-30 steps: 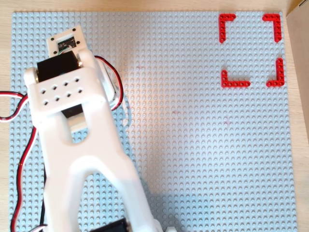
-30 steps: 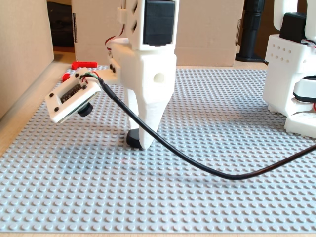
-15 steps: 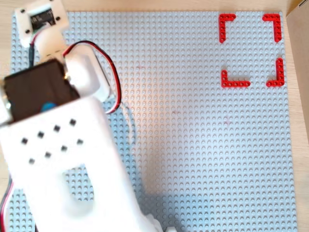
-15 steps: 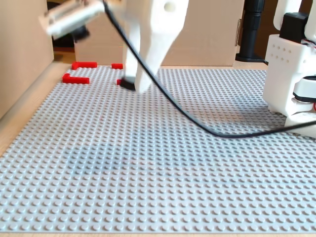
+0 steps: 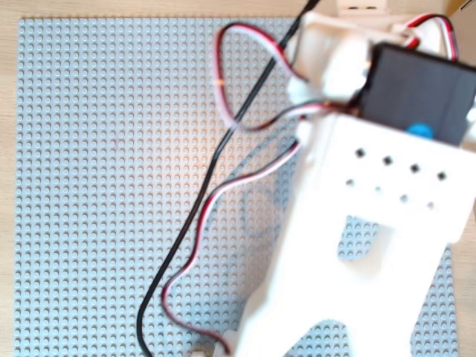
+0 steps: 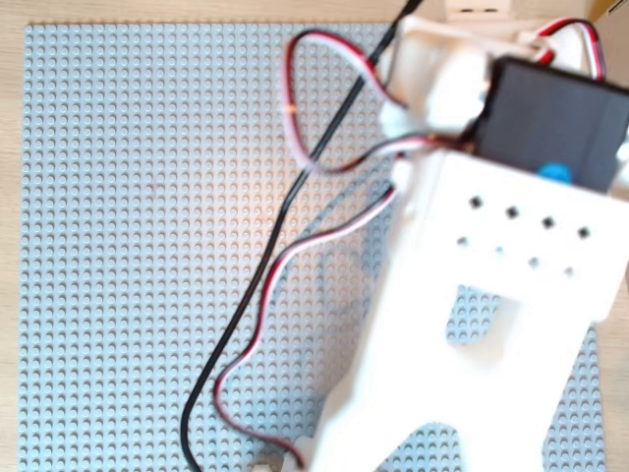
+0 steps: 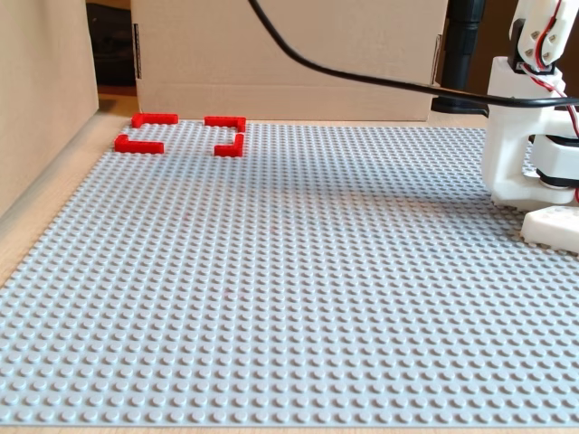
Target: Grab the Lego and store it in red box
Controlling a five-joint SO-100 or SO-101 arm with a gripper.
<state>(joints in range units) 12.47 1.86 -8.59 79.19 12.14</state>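
No small glossy black hexagonal Lego piece shows in any view. Four thin red L-shaped corner pieces forming the square red box [image 7: 181, 133] sit at the far left corner of the large grey studded baseplate [image 7: 298, 298] in the fixed view, and the space they enclose looks bare. Both overhead views are about half covered by the blurred white plastic arm [image 5: 357, 245], raised close to the lens, with a black cable [image 5: 186, 223] and red-and-white wires trailing beside it. Its gripper is out of sight, so its opening and any load cannot be told. Possibly the piece rides aloft; delivery into the box appears not yet done.
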